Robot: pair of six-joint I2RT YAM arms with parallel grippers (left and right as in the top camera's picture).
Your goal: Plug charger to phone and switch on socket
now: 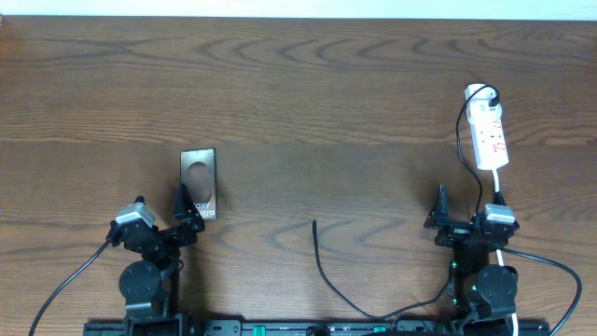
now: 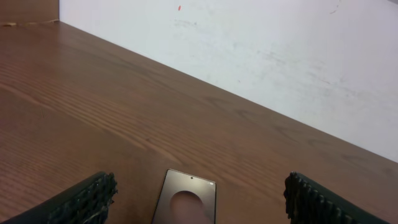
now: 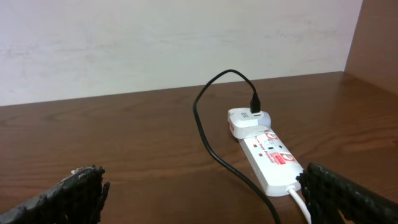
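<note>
The phone (image 1: 198, 184) lies flat on the wooden table, a dark glossy slab with white lettering at its near end. My left gripper (image 1: 187, 217) hovers open just behind that end; in the left wrist view the phone (image 2: 186, 199) lies between the spread fingers (image 2: 87, 199). The white socket (image 1: 489, 135) lies at the far right, with a white adapter (image 3: 247, 120) plugged into its far end. The charger (image 1: 328, 275), a thin black cable, runs from the adapter to a loose tip at mid-table. My right gripper (image 1: 440, 219) is open and empty, near the socket (image 3: 270, 158).
A white wall (image 2: 261, 56) stands along the table's far edge. The socket's white cord (image 3: 301, 205) passes close to my right finger (image 3: 348, 199). Both arm bases sit at the front edge, with thick black cables (image 1: 65, 280) trailing off them.
</note>
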